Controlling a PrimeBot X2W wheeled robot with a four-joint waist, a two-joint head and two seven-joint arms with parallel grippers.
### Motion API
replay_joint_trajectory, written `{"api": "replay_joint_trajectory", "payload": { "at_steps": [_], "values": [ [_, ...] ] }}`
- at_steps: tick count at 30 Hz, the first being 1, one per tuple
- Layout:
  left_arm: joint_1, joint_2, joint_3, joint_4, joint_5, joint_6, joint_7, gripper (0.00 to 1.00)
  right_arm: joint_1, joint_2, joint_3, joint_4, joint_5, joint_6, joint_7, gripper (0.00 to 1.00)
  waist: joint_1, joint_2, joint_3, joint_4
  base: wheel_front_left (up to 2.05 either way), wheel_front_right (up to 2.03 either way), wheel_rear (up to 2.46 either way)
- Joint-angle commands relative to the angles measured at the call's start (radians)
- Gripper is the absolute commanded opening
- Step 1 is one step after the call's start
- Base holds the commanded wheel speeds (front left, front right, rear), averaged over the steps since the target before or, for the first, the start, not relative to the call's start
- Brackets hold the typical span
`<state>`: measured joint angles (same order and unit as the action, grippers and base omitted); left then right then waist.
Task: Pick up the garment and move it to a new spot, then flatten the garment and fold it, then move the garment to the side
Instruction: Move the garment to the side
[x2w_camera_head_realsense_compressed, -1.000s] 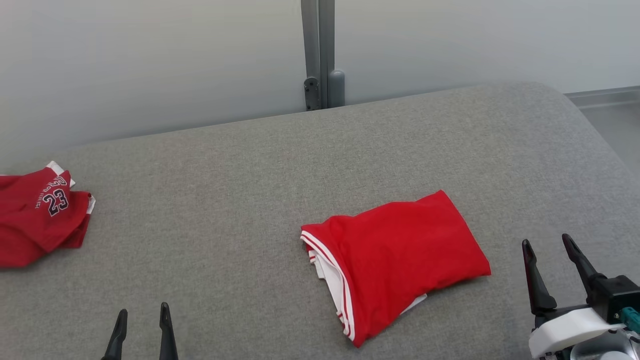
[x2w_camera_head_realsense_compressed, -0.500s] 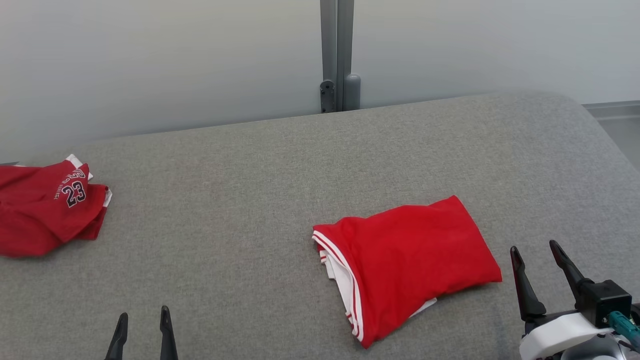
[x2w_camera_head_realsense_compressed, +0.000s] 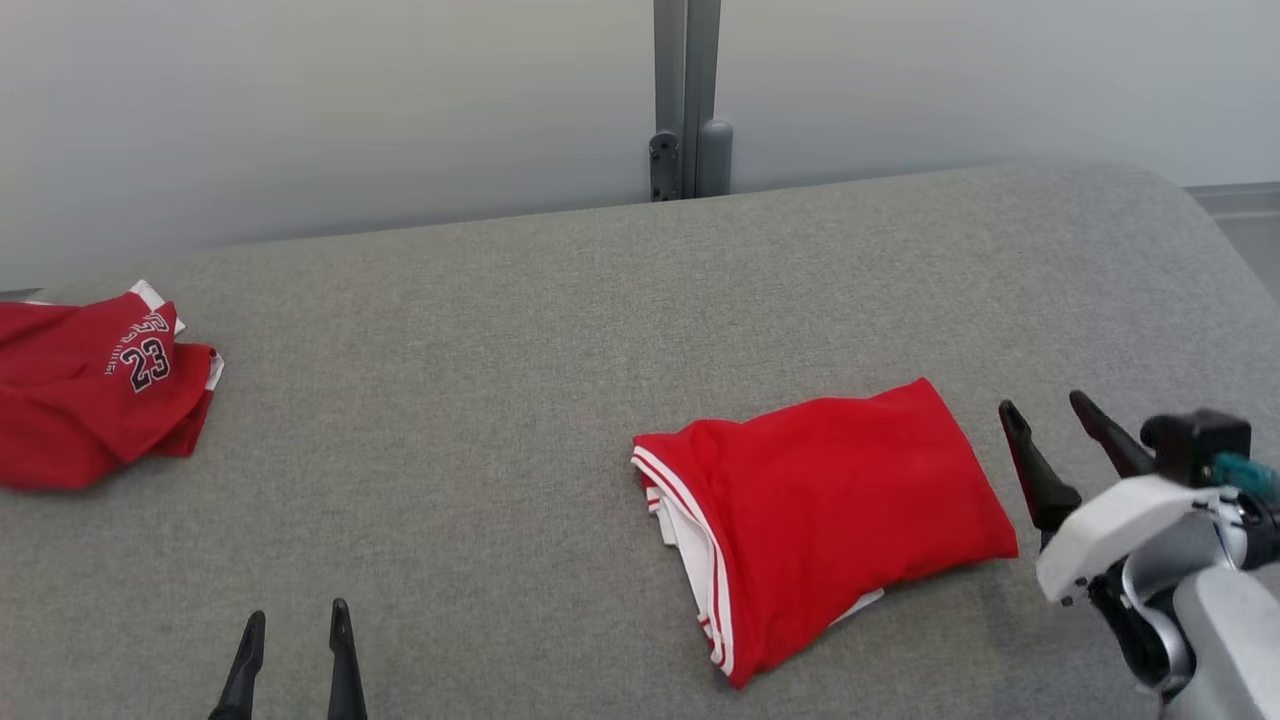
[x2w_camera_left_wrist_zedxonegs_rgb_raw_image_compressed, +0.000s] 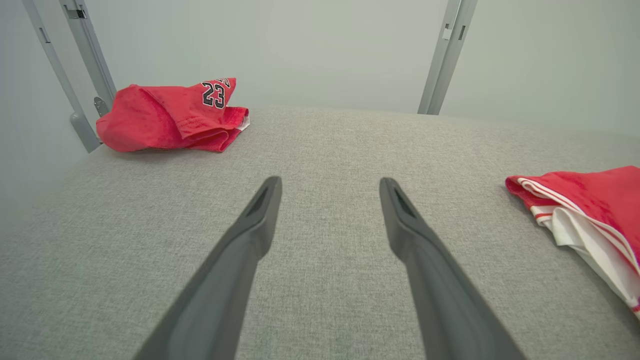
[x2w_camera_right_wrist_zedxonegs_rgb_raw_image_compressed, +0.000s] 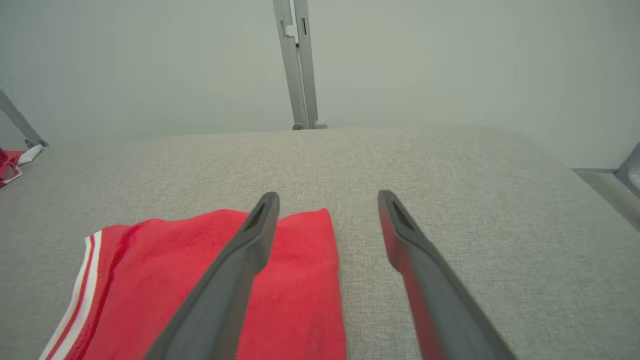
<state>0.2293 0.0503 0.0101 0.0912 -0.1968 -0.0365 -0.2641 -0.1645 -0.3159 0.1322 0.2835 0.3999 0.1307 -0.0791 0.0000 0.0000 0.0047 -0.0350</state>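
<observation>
Garment (x2w_camera_head_realsense_compressed: 830, 510), a red sports piece with white-striped trim, is found already folded into a compact packet on the grey fabric-covered worktop (x2w_camera_head_realsense_compressed: 480, 420), toward its near right. Nearest the robot, the left hand (x2w_camera_head_realsense_compressed: 297, 610) is held low over bare worktop, spread and with nothing in it, well apart from the packet. The right hand (x2w_camera_head_realsense_compressed: 1042, 400) is poised just beside the packet's right edge, likewise spread and empty. In its wrist view one finger is seen in front of the red cloth and the other in front of the grey cover.

The cloth is judged light, soft and limp, with a smooth knit whose layers may slide on one another, so the fold could be lost if only the top ply is pinched. A hold is best taken at the closed right edge, with all layers gathered.

Farther off, at the far left, a second red garment (x2w_camera_head_realsense_compressed: 90, 400) marked 23 is left crumpled. Behind the worktop a grey post (x2w_camera_head_realsense_compressed: 685, 100) is set against a pale wall (x2w_camera_head_realsense_compressed: 300, 100).
</observation>
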Motion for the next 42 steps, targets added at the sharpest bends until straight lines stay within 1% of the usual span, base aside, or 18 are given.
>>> {"api": "replay_joint_trajectory", "payload": {
  "at_steps": [1, 3, 4, 6, 9, 11, 15, 19, 20, 21, 24, 28, 32, 34, 36, 40, 42],
  "values": [
    [-0.032, 0.001, -0.003, -0.005, 0.009, -0.008, 0.0, 1.0, -0.046, -0.025, 0.021, 0.022, 0.043, 0.0, 0.083, 1.0, 0.0, 0.0, 0.045, 0.01, 0.0, 0.0, 0.0],
    [-0.049, 0.001, -0.012, 0.002, 0.014, -0.009, 0.0, 1.0, -0.099, -0.071, 0.076, 0.055, 0.097, 0.0, 0.225, 1.0, 0.0, 0.0, 0.074, 0.022, 0.0, 0.0, 0.0],
    [-0.057, 0.001, -0.016, 0.003, 0.016, -0.011, 0.0, 1.0, -0.125, -0.089, 0.086, 0.08, 0.121, -0.001, 0.284, 1.0, 0.0, 0.0, 0.083, 0.029, 0.0, 0.0, 0.0],
    [-0.073, 0.001, -0.022, 0.006, 0.015, -0.01, 0.0, 1.0, -0.168, -0.116, 0.107, 0.106, 0.146, 0.0, 0.352, 1.0, 0.0, 0.0, 0.109, 0.046, 0.0, 0.0, 0.0],
    [-0.099, 0.001, -0.03, 0.008, 0.01, -0.007, 0.0, 1.0, -0.207, -0.126, 0.123, 0.164, 0.175, 0.0, 0.401, 1.0, 0.0, 0.0, 0.145, 0.068, 0.0, 0.0, 0.0],
    [-0.106, 0.001, -0.039, 0.012, 0.014, -0.007, 0.0, 1.0, -0.221, -0.111, 0.128, 0.201, 0.208, 0.0, 0.417, 1.0, 0.0, 0.0, 0.157, 0.08, 0.0, 0.0, 0.0],
    [-0.13, 0.001, -0.048, 0.014, 0.007, 0.003, 0.0, 1.0, -0.236, -0.103, 0.154, 0.258, 0.249, 0.0, 0.437, 1.0, 0.0, 0.0, 0.18, 0.102, 0.0, 0.0, 0.0],
    [-0.142, 0.001, -0.052, 0.01, 0.006, 0.006, 0.0, 1.0, -0.249, -0.086, 0.181, 0.296, 0.296, 0.0, 0.45, 1.0, 0.0, 0.0, 0.195, 0.107, 0.0, 0.0, 0.0],
    [-0.146, 0.001, -0.052, 0.007, 0.006, 0.009, 0.0, 1.0, -0.253, -0.079, 0.196, 0.282, 0.321, 0.001, 0.445, 0.43, 0.0, 0.0, 0.2, 0.104, 0.0, 0.0, 0.0],
    [-0.149, 0.001, -0.051, 0.002, 0.006, 0.012, 0.0, 1.0, -0.261, -0.081, 0.204, 0.27, 0.343, 0.0, 0.434, 0.0, 0.0, 0.0, 0.207, 0.097, 0.0, 0.0, 0.0],
    [-0.153, 0.001, -0.047, -0.009, 0.008, 0.014, 0.0, 1.0, -0.291, -0.111, 0.225, 0.245, 0.377, 0.0, 0.413, 0.0, 0.0, 0.0, 0.229, 0.065, 0.0, 0.0, 0.0],
    [-0.183, 0.001, -0.051, -0.031, 0.029, 0.008, 0.0, 1.0, -0.368, -0.164, 0.228, 0.232, 0.389, -0.001, 0.368, 0.0, 0.0, 0.0, 0.293, -0.014, 0.0, 0.0, 0.0],
    [-0.221, 0.003, -0.034, -0.042, 0.062, -0.01, 0.0, 1.0, -0.429, -0.224, 0.206, 0.278, 0.387, -0.001, 0.337, 0.0, 0.0, 0.0, 0.357, -0.084, 0.0, 0.0, 0.0],
    [-0.245, 0.011, -0.027, -0.05, 0.079, -0.019, 0.0, 1.0, -0.47, -0.256, 0.178, 0.312, 0.382, -0.001, 0.317, 0.0, 0.0, 0.0, 0.395, -0.104, 0.0, 0.0, 0.0],
    [-0.271, 0.021, -0.031, -0.054, 0.098, -0.032, 0.0, 1.0, -0.504, -0.286, 0.143, 0.348, 0.385, 0.0, 0.295, 0.0, 0.0, 0.0, 0.437, -0.111, 0.0, 0.0, 0.0],
    [-0.323, 0.035, -0.049, -0.072, 0.125, -0.05, 0.0, 1.0, -0.589, -0.348, 0.07, 0.43, 0.342, 0.0, 0.226, 0.0, 0.0, 0.0, 0.519, -0.096, 0.0, 0.0, 0.0],
    [-0.334, 0.042, -0.051, -0.081, 0.135, -0.051, 0.0, 1.0, -0.637, -0.353, 0.04, 0.472, 0.327, 0.0, 0.203, 0.0, 0.0, 0.0, 0.554, -0.084, 0.0, 0.0, 0.0]
  ]
}}
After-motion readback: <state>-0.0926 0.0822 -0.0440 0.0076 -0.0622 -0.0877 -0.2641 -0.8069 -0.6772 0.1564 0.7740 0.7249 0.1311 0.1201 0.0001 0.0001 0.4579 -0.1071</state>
